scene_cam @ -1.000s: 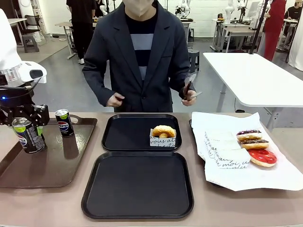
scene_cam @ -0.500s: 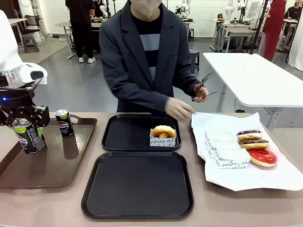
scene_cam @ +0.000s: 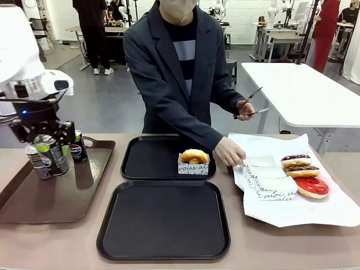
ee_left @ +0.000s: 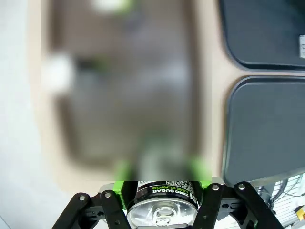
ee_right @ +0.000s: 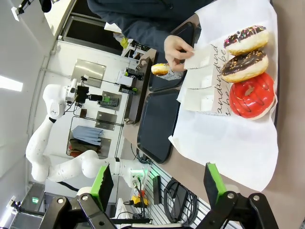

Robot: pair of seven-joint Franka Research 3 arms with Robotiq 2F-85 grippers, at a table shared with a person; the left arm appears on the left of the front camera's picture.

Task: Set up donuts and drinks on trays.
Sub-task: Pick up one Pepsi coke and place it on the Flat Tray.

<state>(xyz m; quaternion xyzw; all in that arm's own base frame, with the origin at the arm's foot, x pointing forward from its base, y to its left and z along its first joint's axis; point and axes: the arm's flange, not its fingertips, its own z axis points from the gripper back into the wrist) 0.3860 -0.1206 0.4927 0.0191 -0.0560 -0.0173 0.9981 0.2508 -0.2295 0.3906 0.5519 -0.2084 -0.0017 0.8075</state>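
Left gripper (scene_cam: 52,147) clamped on green-rimmed can (scene_cam: 52,157), upright over brown tray (scene_cam: 67,197).
Front: you're gripping its body, likely to carry it level to the near black tray (scene_cam: 163,225); glazed donut (scene_cam: 194,155) sits sleeved on far black tray (scene_cam: 149,160). Left wrist: can pinched between green pads (ee_left: 125,172). Right wrist: right gripper (ee_right: 157,186) spread wide, idle above white paper (ee_right: 224,143) with red donut (ee_right: 250,95).

front: fixed on robot's side, looks across table (scene_cam: 56,247) at person (scene_cam: 180,73) on far side | left wrist: looks straight down, green-rimmed dark aluminium can (ee_left: 164,202) at lens, long brown plastic tray (ee_left: 119,119) below blurred | right wrist: rolled sideways, high over white paper sheet (ee_right: 228,138) | shared by all: near black rounded-square plastic tray (scene_cam: 163,222)
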